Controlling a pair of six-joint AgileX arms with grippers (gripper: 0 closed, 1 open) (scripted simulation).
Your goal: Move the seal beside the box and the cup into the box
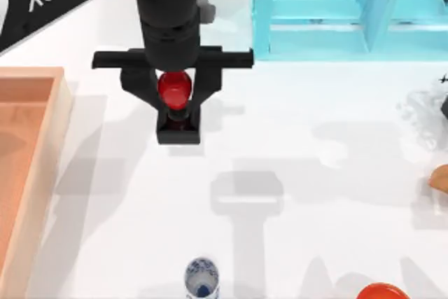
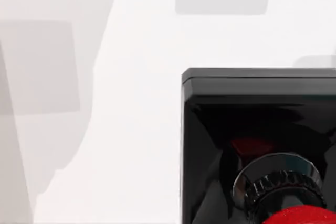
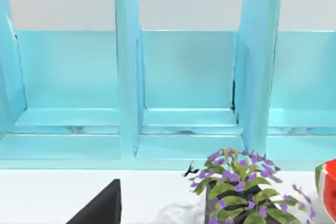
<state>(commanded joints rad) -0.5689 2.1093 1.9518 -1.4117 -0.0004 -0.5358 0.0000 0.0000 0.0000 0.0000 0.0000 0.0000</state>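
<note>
The left gripper (image 1: 175, 96) is seen at the table's (image 1: 315, 173) upper middle, fingers clamped on the seal (image 1: 176, 106) at its red knob; the black base sits just below the fingertips. In the left wrist view the seal (image 2: 262, 145) appears close up over the white table. The box (image 1: 31, 173) lies at the left edge, well apart from the seal. The cup (image 1: 201, 279) stands at the bottom edge, outside the box. A turquoise shelf (image 1: 336, 12) is at top right. A purple-flowered plant (image 3: 241, 192) is seen before the shelf (image 3: 184, 77) in the right wrist view. A red-orange bowl (image 1: 381, 292) sits bottom right.
</note>
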